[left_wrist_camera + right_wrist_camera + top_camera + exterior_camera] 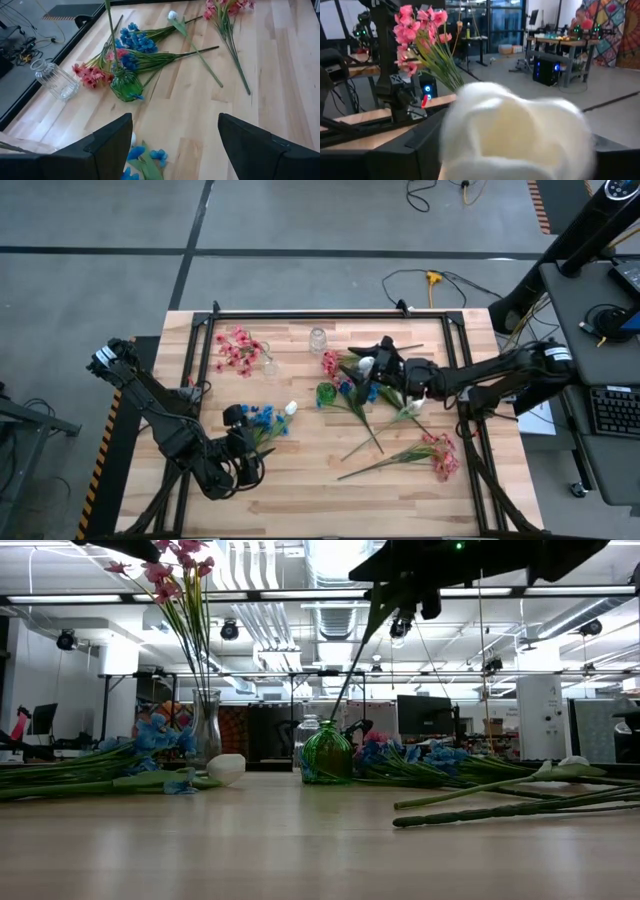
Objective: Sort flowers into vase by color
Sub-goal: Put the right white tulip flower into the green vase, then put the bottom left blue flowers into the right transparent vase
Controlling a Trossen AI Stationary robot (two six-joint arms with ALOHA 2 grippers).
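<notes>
Low frame of the high view: left gripper (262, 442) idle, fingers wide, empty, just by a blue sprig (266, 420) and white bud (291, 408).

Centre: green vase (326, 394) with one stem standing in it. Right gripper (372, 367) just above it — a white flower (512, 132) fills its wrist view; whether it grips or has let go, cannot tell.

Upper left: pink bunch (237, 347) in a clear vase (269, 365).

Step, likely: placing the white stem. Next — clear the vase, fetch a loose sprig (400, 458).
</notes>
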